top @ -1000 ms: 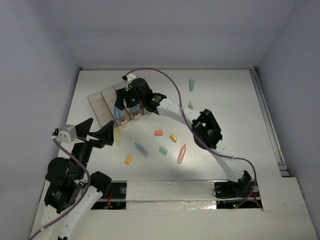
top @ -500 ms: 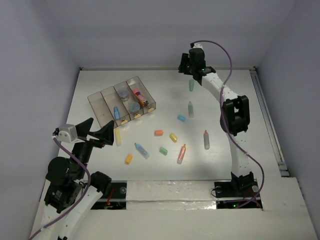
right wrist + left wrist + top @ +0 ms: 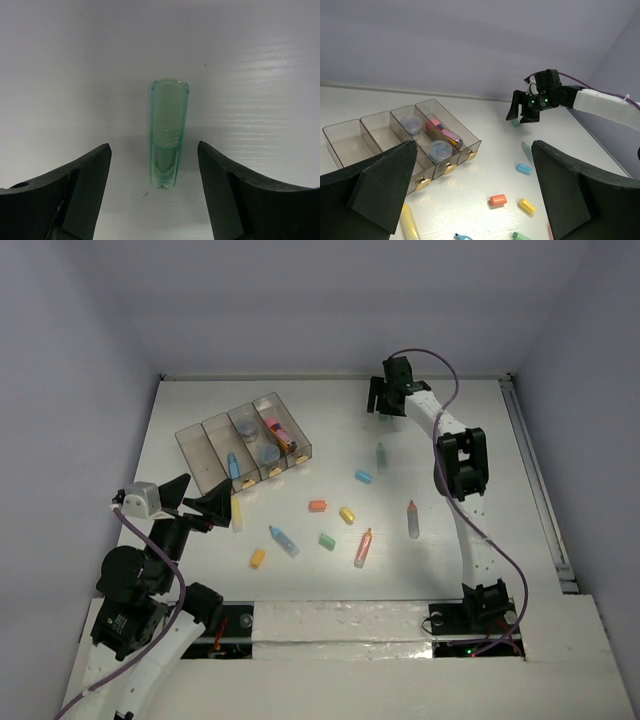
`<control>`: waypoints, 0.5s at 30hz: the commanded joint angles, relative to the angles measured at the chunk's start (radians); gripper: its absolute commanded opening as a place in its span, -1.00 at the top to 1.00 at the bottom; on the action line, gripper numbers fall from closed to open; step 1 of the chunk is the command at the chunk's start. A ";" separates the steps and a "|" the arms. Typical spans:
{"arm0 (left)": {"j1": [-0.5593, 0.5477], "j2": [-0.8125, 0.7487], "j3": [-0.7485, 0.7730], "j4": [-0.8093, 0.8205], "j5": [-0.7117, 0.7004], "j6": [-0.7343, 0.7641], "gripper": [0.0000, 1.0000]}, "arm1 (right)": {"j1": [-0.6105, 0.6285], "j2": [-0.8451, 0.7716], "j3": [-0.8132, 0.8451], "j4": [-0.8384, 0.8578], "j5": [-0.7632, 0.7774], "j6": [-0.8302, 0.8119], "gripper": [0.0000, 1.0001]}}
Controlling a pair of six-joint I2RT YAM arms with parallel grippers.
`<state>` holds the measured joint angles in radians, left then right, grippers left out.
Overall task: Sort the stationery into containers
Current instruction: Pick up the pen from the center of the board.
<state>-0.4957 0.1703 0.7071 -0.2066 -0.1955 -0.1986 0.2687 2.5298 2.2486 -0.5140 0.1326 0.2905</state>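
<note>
Surface: flat white tabletop (image 3: 300,400), matte, with faint grain visible in the right wrist view. Room: plain pale lavender walls (image 3: 330,300) close off the left, far and right edges. A metal rail (image 3: 537,480) runs along the right edge. Both arm bases sit on a white strip (image 3: 340,625) at the near edge. A purple cable (image 3: 425,353) loops over the R arm.

Tray (image 3: 196,458): smoky clear plastic, 4 compartments, set at an angle toward the far-left corner. Counting from its left end:
- 2nd compartment: blue piece (image 3: 233,466).
- 3rd: two grey pots (image 3: 268,452).
- 4th: pink pen (image 3: 280,432).

Right gripper (image 3: 384,408): reached out to the far edge, approx. mid-width. Jaws are parted wide, one finger on each side of a green pen (image 3: 169,131) lying flat on the tabletop. A gap shows on both sides; nothing is gripped.

Left gripper (image 3: 205,490): near the left edge, just nearside of the tray. Jaws are spread wide with nothing between them. A yellow pen (image 3: 236,513) lies just beside it.

Loose items, mid-tabletop, all apart from one another:
- blue pen (image 3: 283,540)
- yellow block (image 3: 258,558)
- orange block (image 3: 318,506)
- 2nd yellow block (image 3: 347,514)
- green block (image 3: 327,540)
- pink-orange pen (image 3: 363,548)
- blue block (image 3: 364,477)
- 2nd green pen (image 3: 381,455)
- orange-tipped pen (image 3: 412,520), nearest the right edge
</note>
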 commanded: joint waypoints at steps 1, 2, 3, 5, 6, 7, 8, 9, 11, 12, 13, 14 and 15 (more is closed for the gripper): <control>-0.004 0.018 0.005 0.050 0.004 0.011 -0.98 | -0.005 0.012 0.064 -0.018 -0.042 -0.008 -0.48; -0.004 0.018 0.005 0.049 0.004 0.011 -0.98 | -0.005 0.026 0.081 -0.033 -0.036 -0.008 -0.37; -0.004 0.018 0.005 0.049 0.004 0.013 -0.98 | -0.005 0.046 0.094 -0.061 -0.022 -0.008 -0.29; -0.004 0.018 0.003 0.052 0.004 0.013 -0.98 | -0.005 0.058 0.100 -0.080 -0.013 -0.007 -0.08; -0.004 0.018 0.005 0.052 0.004 0.011 -0.98 | -0.005 0.060 0.094 -0.083 0.008 -0.004 0.00; -0.004 0.018 0.003 0.052 0.005 0.013 -0.98 | -0.005 0.060 0.086 -0.083 0.019 -0.002 0.10; -0.004 0.018 0.005 0.052 0.007 0.013 -0.98 | -0.005 0.058 0.062 -0.078 0.033 -0.002 0.18; -0.004 0.018 0.005 0.052 0.008 0.011 -0.98 | -0.005 0.054 0.045 -0.069 0.077 -0.002 0.27; -0.004 0.020 0.005 0.053 0.010 0.013 -0.98 | -0.005 0.026 -0.004 -0.038 0.099 -0.014 0.33; -0.004 0.020 0.005 0.053 0.010 0.011 -0.98 | 0.004 0.021 -0.021 -0.035 0.110 -0.019 0.35; -0.004 0.020 0.005 0.053 0.010 0.011 -0.98 | 0.004 0.014 -0.026 -0.034 0.127 -0.025 0.40; 0.005 0.021 0.005 0.053 0.011 0.013 -0.98 | 0.013 0.009 -0.030 -0.029 0.142 -0.033 0.54; 0.005 0.021 0.005 0.055 0.011 0.011 -0.98 | 0.014 0.001 -0.046 -0.017 0.157 -0.046 0.58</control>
<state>-0.4953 0.1745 0.7071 -0.2066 -0.1921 -0.1982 0.2722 2.5534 2.2539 -0.5079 0.2066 0.2832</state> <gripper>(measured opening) 0.989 0.352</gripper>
